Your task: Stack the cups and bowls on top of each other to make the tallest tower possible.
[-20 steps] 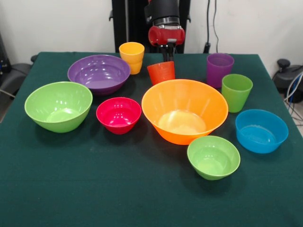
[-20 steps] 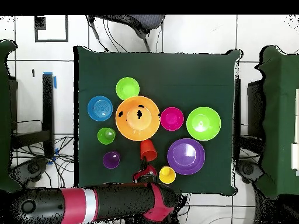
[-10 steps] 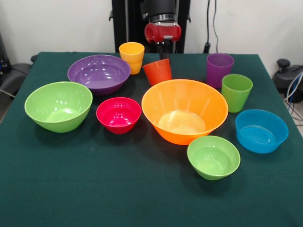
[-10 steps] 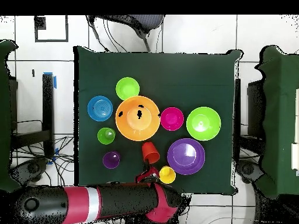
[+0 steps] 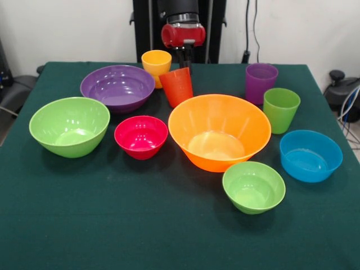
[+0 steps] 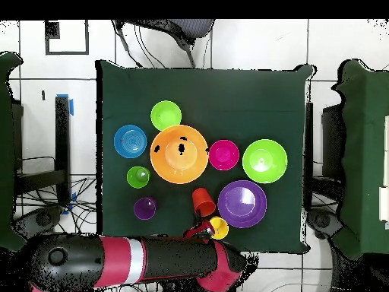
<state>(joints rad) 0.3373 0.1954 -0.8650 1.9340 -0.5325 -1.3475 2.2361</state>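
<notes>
The fingers grip the red-orange cup (image 5: pixel 176 85) by its far rim; it hangs tilted (light, stiff, glossy plastic, probably slippery) beside the purple bowl (image 5: pixel 117 87).

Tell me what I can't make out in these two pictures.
- Hand: front view, its fingertips sit behind the orange-red cup; overhead view, the arm covers most of it, so open or shut is unclear.
- Yellow cup: front view, lower part is partly hidden behind the orange-red cup.
</notes>
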